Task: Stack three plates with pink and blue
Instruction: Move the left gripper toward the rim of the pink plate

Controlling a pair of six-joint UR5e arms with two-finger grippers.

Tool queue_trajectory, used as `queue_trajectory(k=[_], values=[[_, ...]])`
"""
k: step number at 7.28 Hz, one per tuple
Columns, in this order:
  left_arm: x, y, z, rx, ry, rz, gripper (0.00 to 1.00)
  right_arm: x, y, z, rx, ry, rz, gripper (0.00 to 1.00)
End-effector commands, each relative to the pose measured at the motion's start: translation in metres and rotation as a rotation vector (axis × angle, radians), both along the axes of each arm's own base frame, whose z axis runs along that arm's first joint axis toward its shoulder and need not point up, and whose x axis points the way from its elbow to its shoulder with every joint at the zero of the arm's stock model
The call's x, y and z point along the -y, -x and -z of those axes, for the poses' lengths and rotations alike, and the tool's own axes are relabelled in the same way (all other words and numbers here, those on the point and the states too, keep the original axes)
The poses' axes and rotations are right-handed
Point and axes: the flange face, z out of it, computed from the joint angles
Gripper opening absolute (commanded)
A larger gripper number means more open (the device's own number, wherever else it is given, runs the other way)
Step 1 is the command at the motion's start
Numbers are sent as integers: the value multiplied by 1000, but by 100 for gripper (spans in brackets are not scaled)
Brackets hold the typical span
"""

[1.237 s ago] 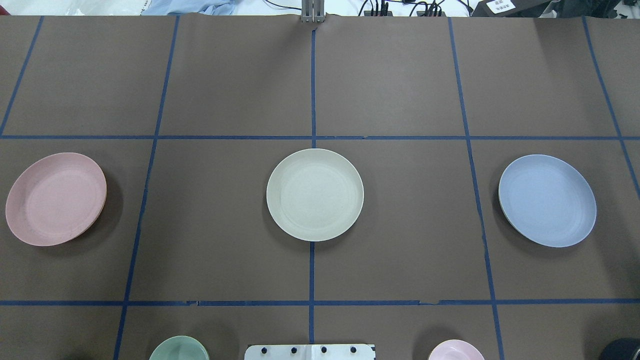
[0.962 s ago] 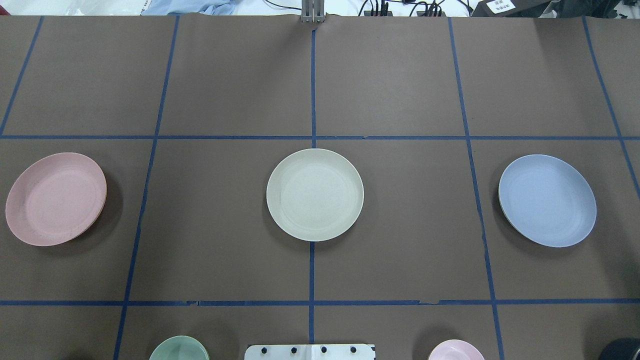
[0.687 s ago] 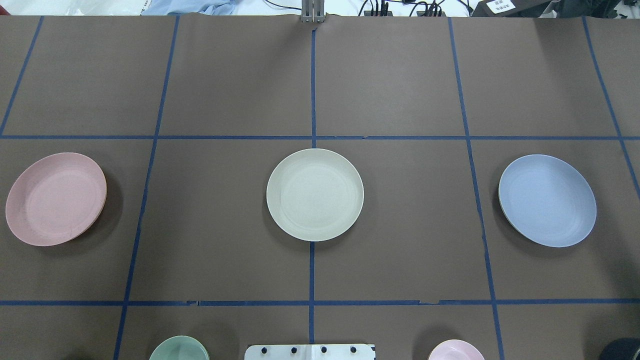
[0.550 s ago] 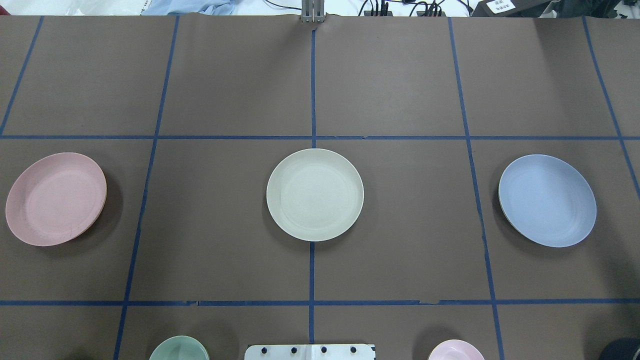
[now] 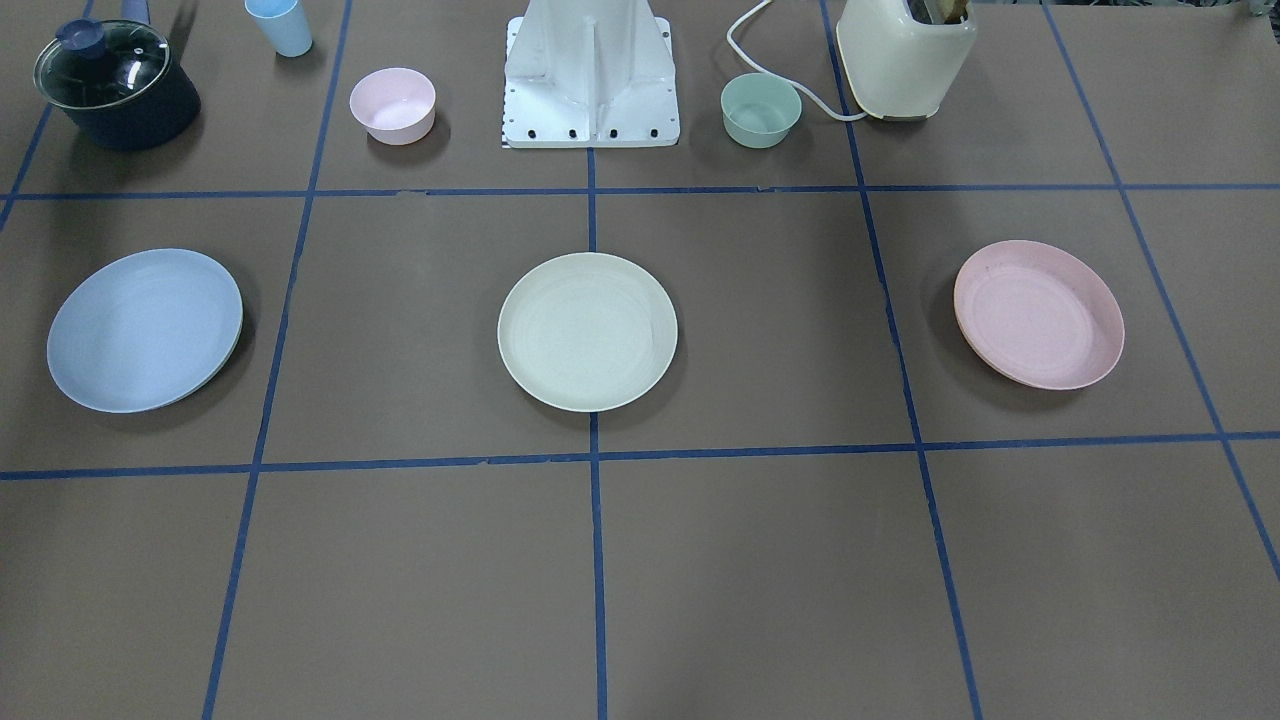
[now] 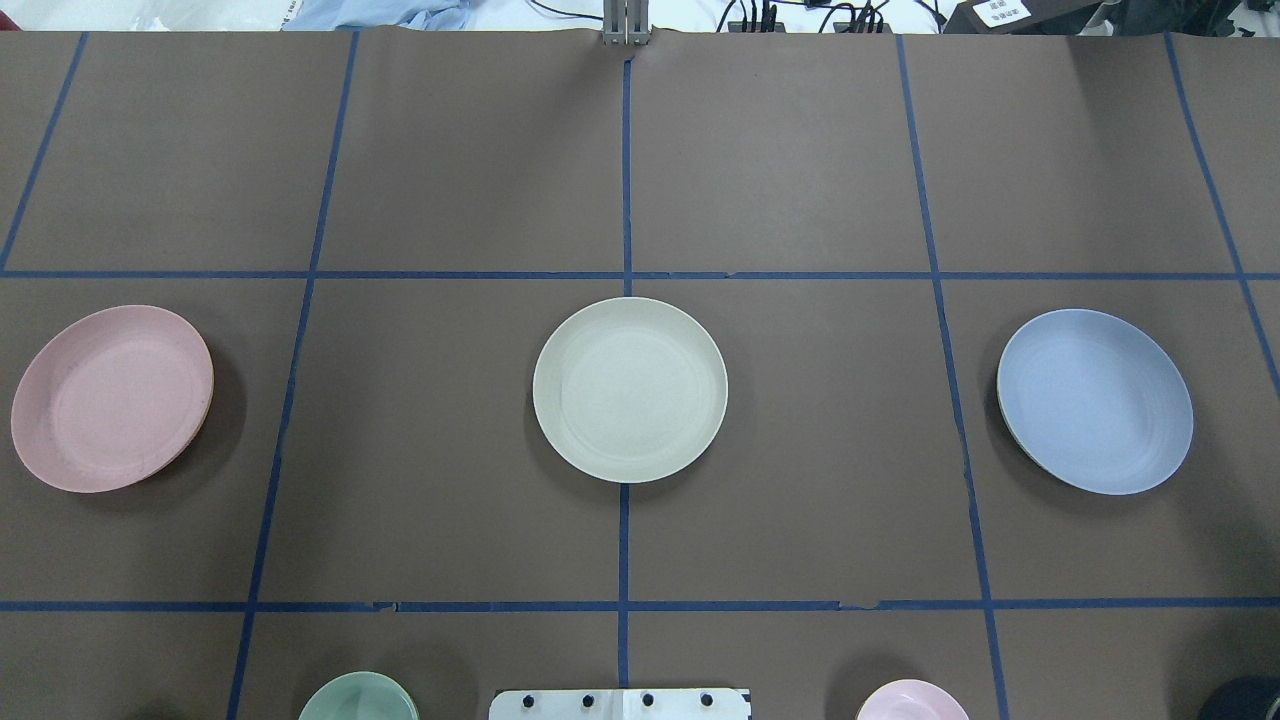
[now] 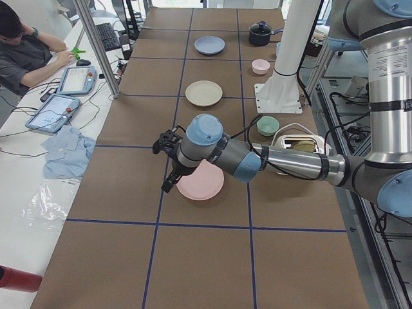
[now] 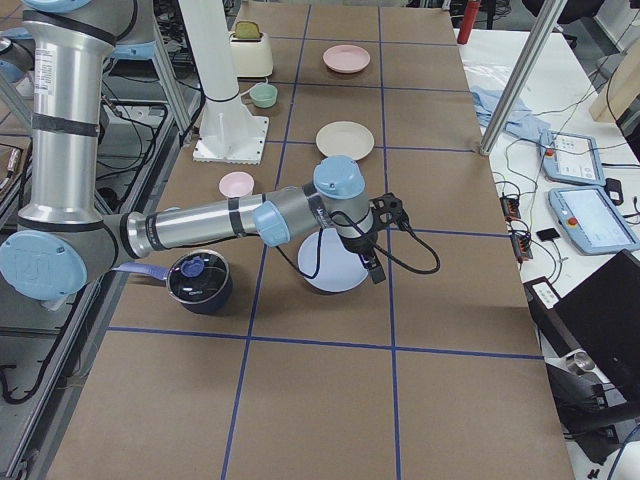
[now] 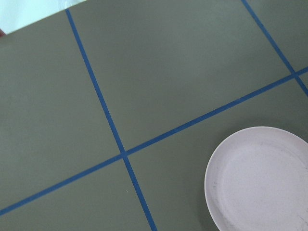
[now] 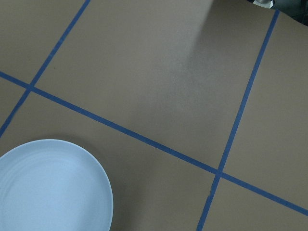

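Note:
Three plates lie apart in a row on the brown table. The pink plate [image 6: 110, 397] [image 5: 1038, 314] is on my left. The cream plate [image 6: 630, 389] [image 5: 587, 331] is in the middle. The blue plate [image 6: 1094, 400] [image 5: 145, 330] is on my right. My left gripper [image 7: 166, 183] hangs above the far edge of the pink plate [image 7: 201, 180] [image 9: 262, 180]. My right gripper [image 8: 376, 270] hangs above the far edge of the blue plate [image 8: 330, 265] [image 10: 50, 187]. Both grippers show only in the side views, so I cannot tell whether they are open or shut.
Near the robot base [image 5: 590, 70] stand a small pink bowl [image 5: 392, 104], a mint-green bowl [image 5: 760, 109], a cream toaster [image 5: 905, 55], a dark lidded pot [image 5: 115, 80] and a light blue cup [image 5: 279, 24]. Blue tape lines grid the table.

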Motion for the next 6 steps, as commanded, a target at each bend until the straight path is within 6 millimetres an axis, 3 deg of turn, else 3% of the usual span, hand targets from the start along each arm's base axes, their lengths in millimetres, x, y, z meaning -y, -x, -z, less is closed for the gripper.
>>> queue_trajectory(k=[1, 2, 3, 4, 5, 6], values=[[34, 2, 10, -11, -77, 30, 100, -1, 6, 3, 92, 35, 13, 100], [24, 2, 3, -52, -74, 83, 100, 0, 13, 20, 114, -11, 14, 100], [19, -2, -12, -80, -106, 94, 100, 3, 37, 26, 149, 45, -12, 100], [15, -11, -37, -115, -33, 112, 100, 13, 64, 41, 155, 82, -76, 100], [9, -28, -58, -139, 48, 117, 100, 13, 85, 43, 148, 84, -104, 100], [-5, -45, -75, -182, 104, 133, 100, 13, 90, 43, 150, 90, -102, 100]])
